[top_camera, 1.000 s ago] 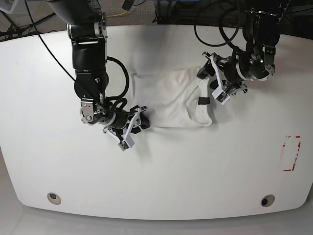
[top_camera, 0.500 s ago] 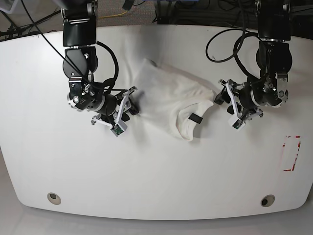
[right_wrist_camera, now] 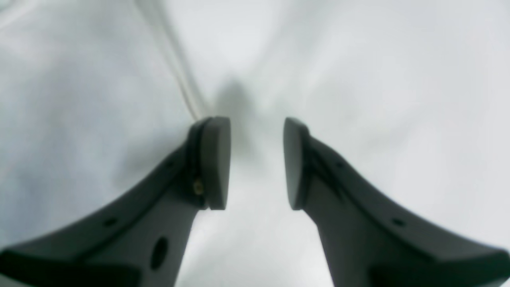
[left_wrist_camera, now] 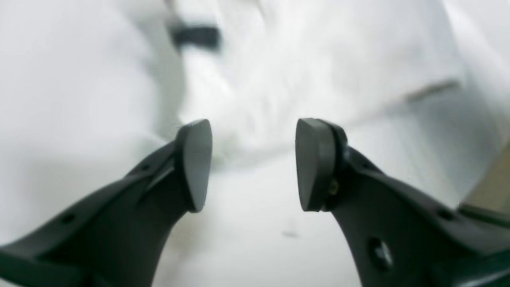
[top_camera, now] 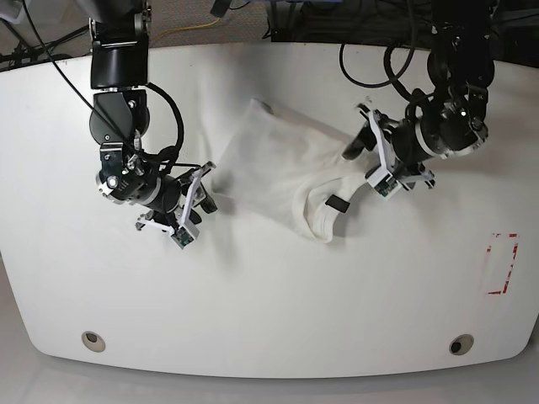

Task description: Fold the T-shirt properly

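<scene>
Open black claws [left_wrist_camera: 253, 165], rumpled white T-shirt [top_camera: 286, 172]

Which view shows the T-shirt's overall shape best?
The base view: the whole T-shirt lies crumpled on the table, collar toward the front. Both wrist views show only blurred white cloth beyond the open tools.

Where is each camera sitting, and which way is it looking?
Base: up high, looking down at the table, the T-shirt and both arms.
Left wrist: on the left arm, looking past its open tool at the T-shirt.
Right wrist: on the right arm, looking past its open tool at white cloth.
Shared: the shirt's black tag shows in base and left wrist.
</scene>
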Available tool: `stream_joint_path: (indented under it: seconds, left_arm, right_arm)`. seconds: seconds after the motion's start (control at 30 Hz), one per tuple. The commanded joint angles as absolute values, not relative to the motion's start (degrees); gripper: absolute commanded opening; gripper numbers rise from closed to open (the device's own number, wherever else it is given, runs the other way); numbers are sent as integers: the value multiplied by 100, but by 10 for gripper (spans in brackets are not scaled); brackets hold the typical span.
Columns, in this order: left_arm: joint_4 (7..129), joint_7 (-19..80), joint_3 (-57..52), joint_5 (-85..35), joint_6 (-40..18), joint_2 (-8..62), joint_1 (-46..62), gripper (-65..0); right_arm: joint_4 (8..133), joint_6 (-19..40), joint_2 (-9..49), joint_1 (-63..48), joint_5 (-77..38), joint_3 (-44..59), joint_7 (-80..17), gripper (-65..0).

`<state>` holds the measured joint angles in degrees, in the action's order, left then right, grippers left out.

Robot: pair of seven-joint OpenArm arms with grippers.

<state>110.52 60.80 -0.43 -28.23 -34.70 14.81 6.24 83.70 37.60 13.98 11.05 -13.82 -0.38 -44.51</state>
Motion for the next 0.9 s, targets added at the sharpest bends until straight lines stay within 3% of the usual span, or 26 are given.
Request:
stream_joint_path:
  seconds: [0.0, 0.27, 0.6, 0.87]
  left_arm:
    - [11116, 6000, -84, -2826, -3459, 1235, 760, -340]
    - [10484, 5974, -84, -2826, -3459, 980, 927, -340]
    - [8743, 5525, -110, -2844, -3459, 1270, -259, -340]
    - [8233, 5516, -119, -2844, -3459, 1719, -1095, -339]
  right_arm:
    - [7996, 3793, 1473, 1226, -1446, -22, -4057, -445]
    - [7609, 4000, 1420, 1121, -1446, -22, -3802, -447]
    - [8664, 4000, 1393, 84, -1464, -22, -3820, -447]
    - [9402, 4000, 857, -699, -1446, -119, -3908, -447]
